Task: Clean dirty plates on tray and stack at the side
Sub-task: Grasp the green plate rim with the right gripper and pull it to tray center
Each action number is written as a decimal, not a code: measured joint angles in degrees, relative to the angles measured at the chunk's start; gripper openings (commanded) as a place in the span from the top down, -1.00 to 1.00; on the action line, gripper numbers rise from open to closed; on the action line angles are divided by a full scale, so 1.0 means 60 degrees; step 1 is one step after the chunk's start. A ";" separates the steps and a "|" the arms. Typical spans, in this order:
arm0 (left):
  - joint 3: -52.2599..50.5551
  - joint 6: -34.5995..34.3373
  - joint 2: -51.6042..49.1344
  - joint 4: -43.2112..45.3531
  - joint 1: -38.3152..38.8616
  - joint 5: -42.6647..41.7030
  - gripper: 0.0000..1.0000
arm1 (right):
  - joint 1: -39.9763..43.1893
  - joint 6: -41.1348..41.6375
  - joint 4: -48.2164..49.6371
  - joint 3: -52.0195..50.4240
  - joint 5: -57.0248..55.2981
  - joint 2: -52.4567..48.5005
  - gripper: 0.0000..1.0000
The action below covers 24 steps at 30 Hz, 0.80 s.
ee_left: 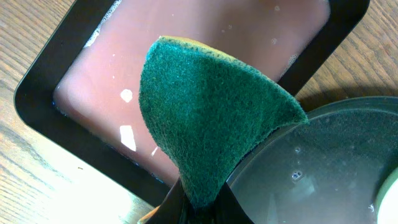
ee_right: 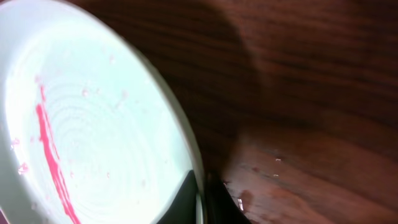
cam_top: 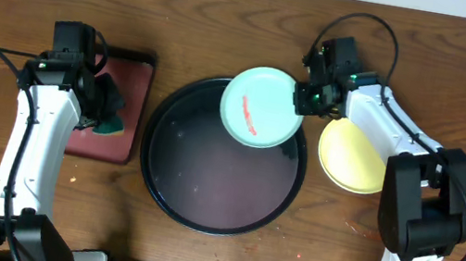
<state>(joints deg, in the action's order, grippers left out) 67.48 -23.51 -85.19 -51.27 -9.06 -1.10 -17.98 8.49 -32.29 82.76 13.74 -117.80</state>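
Note:
My right gripper (cam_top: 299, 98) is shut on the rim of a mint-green plate (cam_top: 260, 107) with a red smear, held tilted above the back right of the black tray (cam_top: 155, 179). The right wrist view shows the plate (ee_right: 93, 137) and its red streak, my fingers (ee_right: 202, 199) pinching its edge. A pale yellow plate (cam_top: 352, 161) lies on the table right of the tray. My left gripper (cam_top: 108, 111) is shut on a green sponge (ee_left: 205, 112) above the dark red tray (cam_top: 113, 144). The black tray's rim (ee_left: 323, 109) shows in the left wrist view.
The dark red rectangular tray (ee_left: 205, 37) holds a film of soapy water. The black tray's floor is wet. Cables run behind both arms. Small red specks lie on the table near the right arm's base.

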 measured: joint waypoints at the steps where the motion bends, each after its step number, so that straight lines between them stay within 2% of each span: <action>1: 0.0000 0.0000 0.0000 0.0004 0.0000 0.0000 0.85 | -0.0044 0.0036 -0.0007 0.0000 -0.0011 0.0000 0.98; 10: 0.0000 0.0000 0.0000 0.0004 0.0000 0.0000 0.85 | -0.0277 0.0419 -0.0459 0.0000 -0.0015 0.0004 0.98; 20: 0.0000 0.0000 0.0000 0.0018 0.0000 0.0000 0.85 | -0.1144 0.1800 -0.2178 0.0011 -0.0044 0.0215 0.97; 24: 0.0000 0.0000 0.0000 0.0095 0.0000 0.0000 0.85 | -0.1472 0.2182 -0.2200 0.0011 -0.0055 0.0215 0.78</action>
<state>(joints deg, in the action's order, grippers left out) 67.48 -23.51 -85.19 -50.70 -9.06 -1.10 -26.81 21.58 -45.50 82.83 13.41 -116.51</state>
